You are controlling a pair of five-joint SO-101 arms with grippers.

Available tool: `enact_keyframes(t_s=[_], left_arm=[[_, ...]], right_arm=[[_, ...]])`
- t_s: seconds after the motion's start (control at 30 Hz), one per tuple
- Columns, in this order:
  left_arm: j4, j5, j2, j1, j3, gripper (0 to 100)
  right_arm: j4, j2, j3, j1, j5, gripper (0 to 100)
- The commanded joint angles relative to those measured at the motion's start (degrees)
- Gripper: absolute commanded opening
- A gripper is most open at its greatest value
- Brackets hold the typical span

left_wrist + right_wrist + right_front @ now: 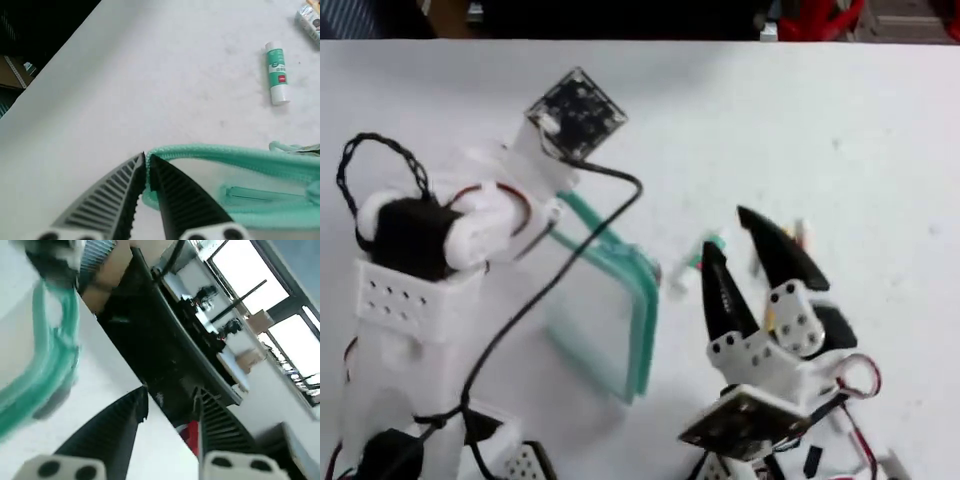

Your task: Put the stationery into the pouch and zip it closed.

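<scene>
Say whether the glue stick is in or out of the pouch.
Out: the glue stick lies flat on the table, apart from the green pouch.

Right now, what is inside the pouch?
Through the clear side of the pouch I see no stationery. The glue stick lies outside, on the table. A faint green bar may be the pouch's own part. The corner pinched in the left jaws is hidden.

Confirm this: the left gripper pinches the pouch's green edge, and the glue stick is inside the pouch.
Wrong on the glue stick: the left wrist view shows it on the table, outside the pouch. The left gripper does pinch the green edge.
</scene>
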Motion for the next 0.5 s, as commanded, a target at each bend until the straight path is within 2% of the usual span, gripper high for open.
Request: enact_keyframes(t_s=[0.0,0.17,0.27,0.47], left_arm=[[1.9,3.1,2.2,3.1,0.8,2],[2.0,3.8,2.2,2.9,0.9,2],[2.8,3.6,2.2,3.1,0.9,2],[3.3,3.3,2.2,2.1,0.8,2]], right_arm=[[10.6,10.4,-15.2,-3.6,-5.3,16.2],[28.3,26.6,-34.6,-12.9,-7.4,16.3],[29.1,33.5,-38.0,-12.7,-12.5,16.3],[29.1,35.5,-31.9,-13.0,-13.8,19.3]])
